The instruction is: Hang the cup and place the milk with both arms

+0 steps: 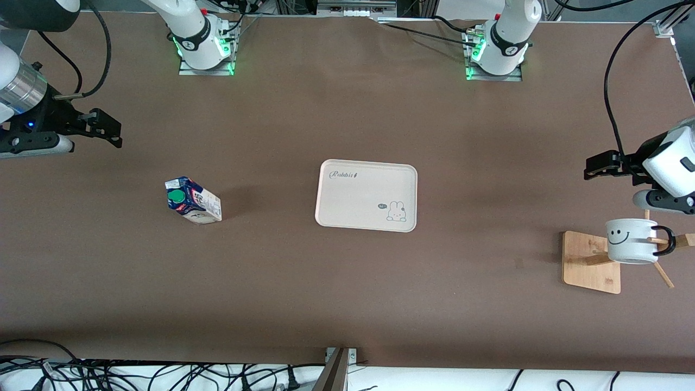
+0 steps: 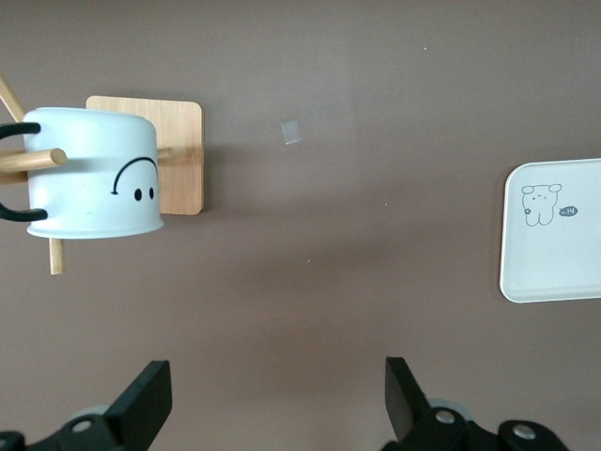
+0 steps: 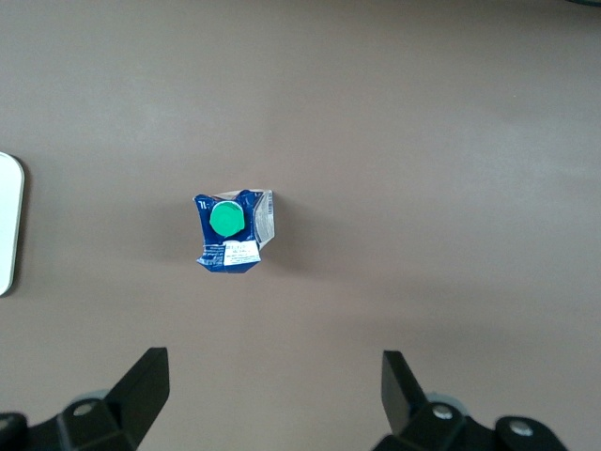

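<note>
The white cup with a smiley face hangs by its black handle on a peg of the wooden rack at the left arm's end of the table; it also shows in the left wrist view. The milk carton stands upright toward the right arm's end, its green cap showing in the right wrist view. My left gripper is open and empty, up over the table by the rack. My right gripper is open and empty, up over the table's right-arm end.
A cream tray with a rabbit picture lies at the table's middle; its corner shows in the left wrist view and its edge in the right wrist view. Cables lie along the table's front edge.
</note>
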Action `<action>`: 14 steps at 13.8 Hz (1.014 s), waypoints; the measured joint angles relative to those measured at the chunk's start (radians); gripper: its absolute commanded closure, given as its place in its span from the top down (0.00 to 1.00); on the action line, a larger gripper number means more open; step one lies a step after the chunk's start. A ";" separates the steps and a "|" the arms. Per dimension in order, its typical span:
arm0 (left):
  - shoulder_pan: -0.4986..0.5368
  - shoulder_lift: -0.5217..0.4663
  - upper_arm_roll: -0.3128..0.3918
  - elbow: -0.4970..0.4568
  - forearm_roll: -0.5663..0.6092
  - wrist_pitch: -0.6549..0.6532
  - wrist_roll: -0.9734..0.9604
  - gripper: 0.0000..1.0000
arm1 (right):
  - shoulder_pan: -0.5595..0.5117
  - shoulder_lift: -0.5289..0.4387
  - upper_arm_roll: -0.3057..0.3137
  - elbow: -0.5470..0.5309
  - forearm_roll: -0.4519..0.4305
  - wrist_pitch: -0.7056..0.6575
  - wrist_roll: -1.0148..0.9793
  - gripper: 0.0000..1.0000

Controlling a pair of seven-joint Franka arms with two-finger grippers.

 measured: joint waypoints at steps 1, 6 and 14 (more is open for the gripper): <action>0.000 0.000 0.001 0.000 0.000 0.000 0.000 1.00 | 0.000 0.000 0.000 0.000 0.000 0.000 0.000 1.00; -0.054 -0.082 0.051 -0.105 -0.008 0.092 0.000 1.00 | 0.000 0.000 0.000 0.000 0.000 0.000 0.000 1.00; -0.147 -0.300 0.139 -0.434 -0.015 0.242 0.000 1.00 | 0.000 0.000 0.000 0.000 0.000 0.003 0.000 1.00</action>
